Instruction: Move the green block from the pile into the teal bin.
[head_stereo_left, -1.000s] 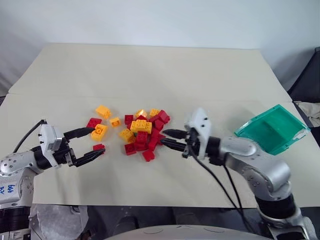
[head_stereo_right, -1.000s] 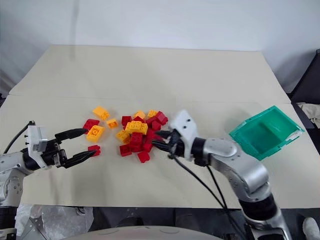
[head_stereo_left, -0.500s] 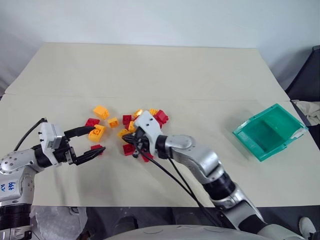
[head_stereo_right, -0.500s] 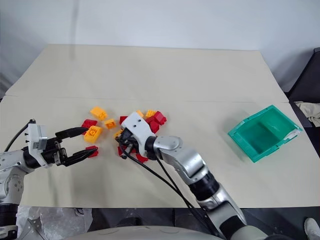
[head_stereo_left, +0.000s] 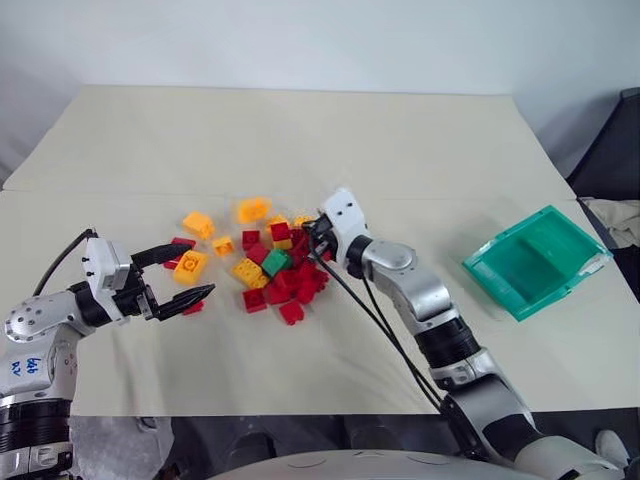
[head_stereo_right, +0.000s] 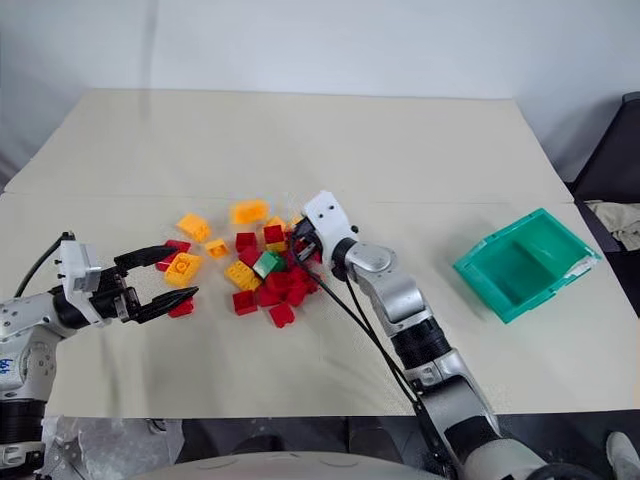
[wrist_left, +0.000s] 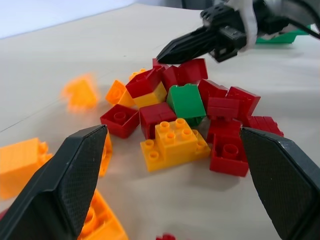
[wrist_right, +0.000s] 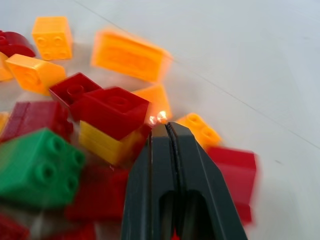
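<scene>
right pincer (head_stereo_left: 318, 231) closed at pile (head_stereo_left: 270, 268) far edge; green block (head_stereo_left: 276, 263) exposed.

green block (head_stereo_left: 276, 262) amid pile (head_stereo_left: 270, 265), teal bin (head_stereo_left: 535, 262) apart

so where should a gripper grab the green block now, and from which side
Probably from above, pinching its two smooth side walls. The green block lies tilted on top of the pile, its studded face showing, with red bricks tight against its right and a yellow brick in front, so a level approach would likely shove neighbours first.
</scene>
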